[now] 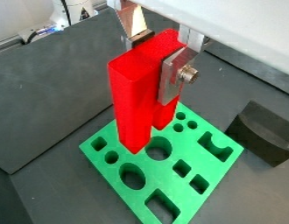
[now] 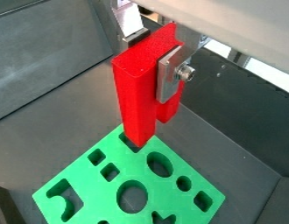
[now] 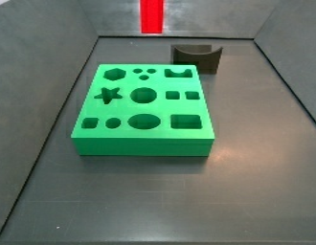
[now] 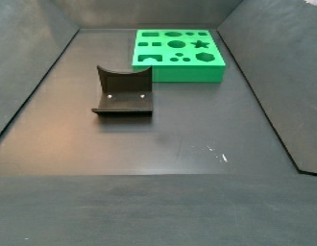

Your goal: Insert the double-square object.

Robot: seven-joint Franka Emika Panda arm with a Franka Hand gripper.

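Above the green block [image 1: 162, 164], gripper [image 1: 158, 74] clamps the double-square object [image 1: 137, 96]; side views hide the grip

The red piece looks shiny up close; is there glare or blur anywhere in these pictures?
In both wrist views the double-square object, held in the gripper, looks evenly lit and sharp, without strong glare. In a side view only a cropped red strip shows. In a side view the floor has a pale sheen; the fixture and green block stay sharp.
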